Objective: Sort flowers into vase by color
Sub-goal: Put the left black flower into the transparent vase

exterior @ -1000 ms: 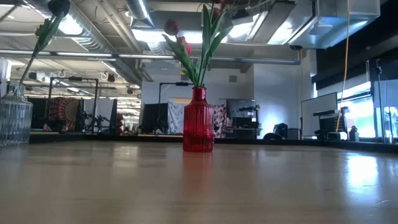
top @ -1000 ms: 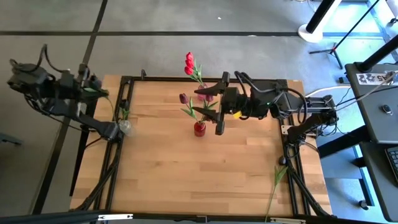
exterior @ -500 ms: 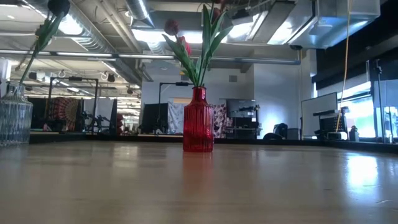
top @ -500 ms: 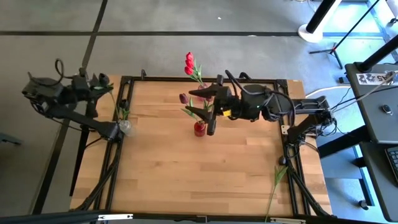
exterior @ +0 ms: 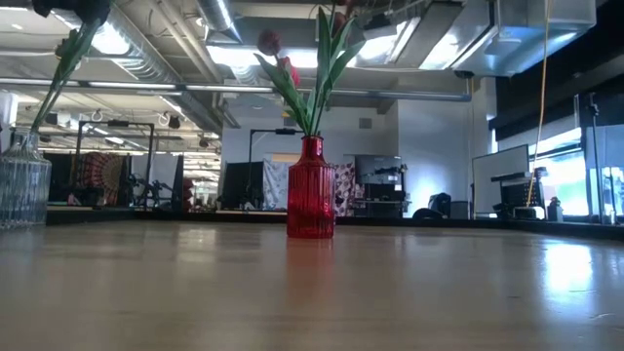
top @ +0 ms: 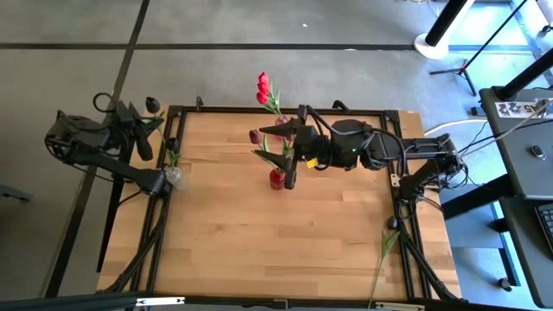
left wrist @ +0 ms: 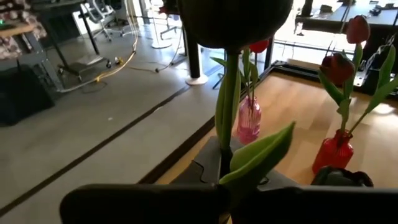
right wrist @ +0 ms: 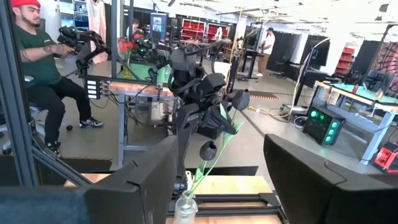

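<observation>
A maroon tulip (top: 153, 104) leans out of the clear glass vase (top: 174, 177) at the table's left edge, its stem foot inside the vase (exterior: 19, 190). My left gripper (top: 136, 130) is beside it, shut on its stem. The red vase (top: 276, 180) stands mid-table and holds two maroon tulips (top: 256, 136). My right gripper (top: 285, 154) hovers open above that bunch, one finger on each side; I see no touch. In the right wrist view its fingers (right wrist: 134, 180) stand wide apart. My left gripper (left wrist: 225, 208) pinches the maroon tulip's stem (left wrist: 226, 134) between its two fingers, a short way under the head (left wrist: 236, 18) and beside a leaf (left wrist: 258, 155). It comes level from the table's left, fingers across the stem. The stem stands tilted with its lower end in the clear vase (left wrist: 249, 121).
A loose green stem (top: 381, 256) lies over the table's near right corner. A dark frame (top: 177, 130) runs around the wooden top. Bare wood spreads across the near half (top: 276, 250). A seated person (right wrist: 37, 68) shows beyond the left edge.
My left gripper has moved toward the table's right, closer to the clear vase, carrying the tulip's head with it; the stem foot has stayed in the vase. My right gripper has moved toward the left, over the red vase's flowers, still open.
</observation>
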`<state>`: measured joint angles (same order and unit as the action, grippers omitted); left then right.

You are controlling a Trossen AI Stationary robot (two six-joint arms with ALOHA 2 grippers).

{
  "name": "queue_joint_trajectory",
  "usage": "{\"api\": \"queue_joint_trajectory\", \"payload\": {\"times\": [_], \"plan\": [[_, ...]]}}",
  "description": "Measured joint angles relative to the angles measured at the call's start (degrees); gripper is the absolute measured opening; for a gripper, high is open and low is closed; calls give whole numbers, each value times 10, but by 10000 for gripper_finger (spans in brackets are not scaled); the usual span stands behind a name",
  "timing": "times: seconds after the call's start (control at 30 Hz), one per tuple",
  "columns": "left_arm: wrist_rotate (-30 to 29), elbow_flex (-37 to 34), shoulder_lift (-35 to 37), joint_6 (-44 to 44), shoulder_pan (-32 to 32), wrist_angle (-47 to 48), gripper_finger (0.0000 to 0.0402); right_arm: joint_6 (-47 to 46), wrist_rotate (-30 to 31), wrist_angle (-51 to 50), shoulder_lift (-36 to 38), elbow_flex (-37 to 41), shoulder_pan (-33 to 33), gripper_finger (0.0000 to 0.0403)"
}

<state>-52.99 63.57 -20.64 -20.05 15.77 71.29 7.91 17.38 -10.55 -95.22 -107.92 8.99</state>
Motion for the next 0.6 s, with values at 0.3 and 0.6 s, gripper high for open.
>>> {"api": "queue_joint_trajectory", "payload": {"times": [0.3, 0.6], "plan": [[-3, 0, -3, 43, 0, -31, 2, 24, 0, 1, 0, 0, 0, 237], [13, 5, -4, 20, 0, 13, 2, 29, 0, 0, 0, 0, 0, 237]]}}
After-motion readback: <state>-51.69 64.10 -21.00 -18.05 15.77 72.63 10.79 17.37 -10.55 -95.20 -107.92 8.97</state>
